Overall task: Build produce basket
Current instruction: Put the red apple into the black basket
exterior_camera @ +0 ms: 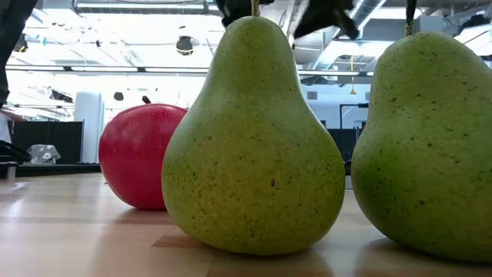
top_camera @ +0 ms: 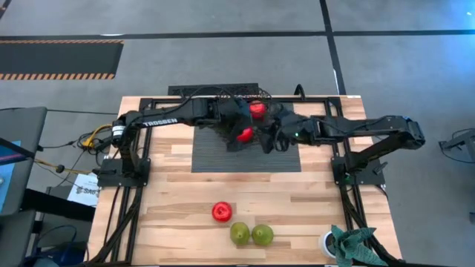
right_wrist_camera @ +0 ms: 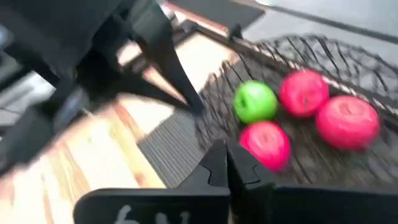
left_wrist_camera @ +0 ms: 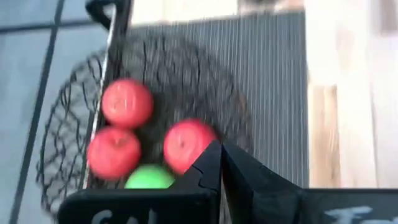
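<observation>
We see 4 fruits in the basket (left_wrist_camera: 74, 143); 1 red apple (top_camera: 221, 211) and 2 pears (top_camera: 251, 234) wait near the table's front edge. Left gripper (left_wrist_camera: 221, 163) and right gripper (right_wrist_camera: 226, 163) hover pinched closed, empty. We should lift clear, open wide, then descend squarely on the apple.

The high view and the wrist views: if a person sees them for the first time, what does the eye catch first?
First, both dark arms meet over the ribbed mat at the table's far side, the left gripper and the right gripper both shut. Below them the wire basket holds three red apples and one green apple. Near the front edge, one red apple and two pears lie loose on the wood.
</observation>
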Action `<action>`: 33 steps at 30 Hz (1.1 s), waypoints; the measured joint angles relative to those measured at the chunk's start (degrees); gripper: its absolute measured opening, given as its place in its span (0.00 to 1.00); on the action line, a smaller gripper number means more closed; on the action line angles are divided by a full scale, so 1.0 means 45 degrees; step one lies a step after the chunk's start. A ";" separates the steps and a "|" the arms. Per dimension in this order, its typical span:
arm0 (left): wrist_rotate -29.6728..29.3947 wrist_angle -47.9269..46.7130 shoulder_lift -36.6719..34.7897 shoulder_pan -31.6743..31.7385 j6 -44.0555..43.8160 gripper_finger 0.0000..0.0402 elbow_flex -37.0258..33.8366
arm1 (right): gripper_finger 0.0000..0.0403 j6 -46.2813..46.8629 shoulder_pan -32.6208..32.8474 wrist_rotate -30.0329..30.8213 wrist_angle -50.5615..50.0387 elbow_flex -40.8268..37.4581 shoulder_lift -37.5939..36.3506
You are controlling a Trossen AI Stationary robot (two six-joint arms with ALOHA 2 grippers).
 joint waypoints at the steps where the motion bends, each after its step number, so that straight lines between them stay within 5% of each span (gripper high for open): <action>1: -0.0194 -0.0298 0.0000 -0.0095 0.0000 0.00 -0.0012 | 0.00 0.0360 0.0147 0.0262 -0.0733 0.0013 -0.0007; 7: -0.1781 -0.1850 -0.0304 -0.0380 0.0137 0.00 -0.0165 | 0.00 0.2202 0.0174 0.0328 -0.3497 -0.0621 0.0385; 15: -0.2956 -0.3933 -0.1493 -0.0306 -0.0731 0.00 -0.0165 | 0.00 0.1232 -0.1183 -0.1860 0.1942 -0.2842 0.0982; 24: -0.3310 -0.5863 -0.3046 -0.0712 -0.2064 0.00 -0.0165 | 0.00 -0.0315 -0.2785 -0.4561 0.3717 -0.2906 0.2842; 33: -0.3796 -0.6445 -0.4392 -0.1251 -0.3051 0.00 -0.0165 | 0.00 -0.0323 -0.2525 -0.6303 0.4892 -0.2902 0.4529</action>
